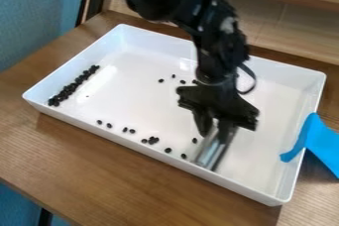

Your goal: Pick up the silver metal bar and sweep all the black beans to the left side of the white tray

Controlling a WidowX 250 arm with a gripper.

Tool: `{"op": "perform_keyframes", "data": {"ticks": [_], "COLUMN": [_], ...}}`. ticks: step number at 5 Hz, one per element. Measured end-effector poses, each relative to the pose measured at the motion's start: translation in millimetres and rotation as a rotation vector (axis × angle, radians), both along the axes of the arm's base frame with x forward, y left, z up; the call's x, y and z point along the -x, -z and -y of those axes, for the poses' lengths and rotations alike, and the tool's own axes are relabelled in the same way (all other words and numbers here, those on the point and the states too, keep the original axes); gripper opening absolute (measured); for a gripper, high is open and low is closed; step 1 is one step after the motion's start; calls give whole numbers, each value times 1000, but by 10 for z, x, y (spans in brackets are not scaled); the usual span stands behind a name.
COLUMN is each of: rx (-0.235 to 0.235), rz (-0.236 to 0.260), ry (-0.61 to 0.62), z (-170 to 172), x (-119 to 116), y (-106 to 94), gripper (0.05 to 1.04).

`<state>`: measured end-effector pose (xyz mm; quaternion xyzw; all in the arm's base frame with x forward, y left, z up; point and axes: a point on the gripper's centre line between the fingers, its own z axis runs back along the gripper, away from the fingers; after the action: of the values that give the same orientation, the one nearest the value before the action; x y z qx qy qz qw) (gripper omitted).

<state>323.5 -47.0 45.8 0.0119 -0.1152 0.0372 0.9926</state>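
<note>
"How did the tool [217,124] stand?"

"Closed on one silvery piece [210,153] (blurred, so I couldn't swear to its shape), long axis running one o'clock to seven, low end near the front wall of the single white tray [132,101]."

"And the dark pellets?"

"The nearest loose one [195,141] lay between seven and eight o'clock from the tool. I counted eight singles between seven and nine, plus one small clump [153,140] toward eight. Four more sat between ten and twelve."

"Farther out?"

"A packed row [71,87], past counting, between nine and ten. One blue strip [317,143] hung over the rim between three and four, above the bench [106,170]."
</note>
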Motion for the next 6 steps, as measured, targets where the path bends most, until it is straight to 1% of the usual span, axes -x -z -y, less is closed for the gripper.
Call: {"op": "perform_keyframes", "data": {"ticks": [1,2,4,6], "rx": [-1,-7,-1,-29], "rz": [-16,-19,-30,-23], "ry": [-9,-18,2,-7], "z": [-232,-491,-919,-1336], "x": [6,67,188,231], "y": [-3,-20,-26,-26], "gripper": [340,340,340,340]}}
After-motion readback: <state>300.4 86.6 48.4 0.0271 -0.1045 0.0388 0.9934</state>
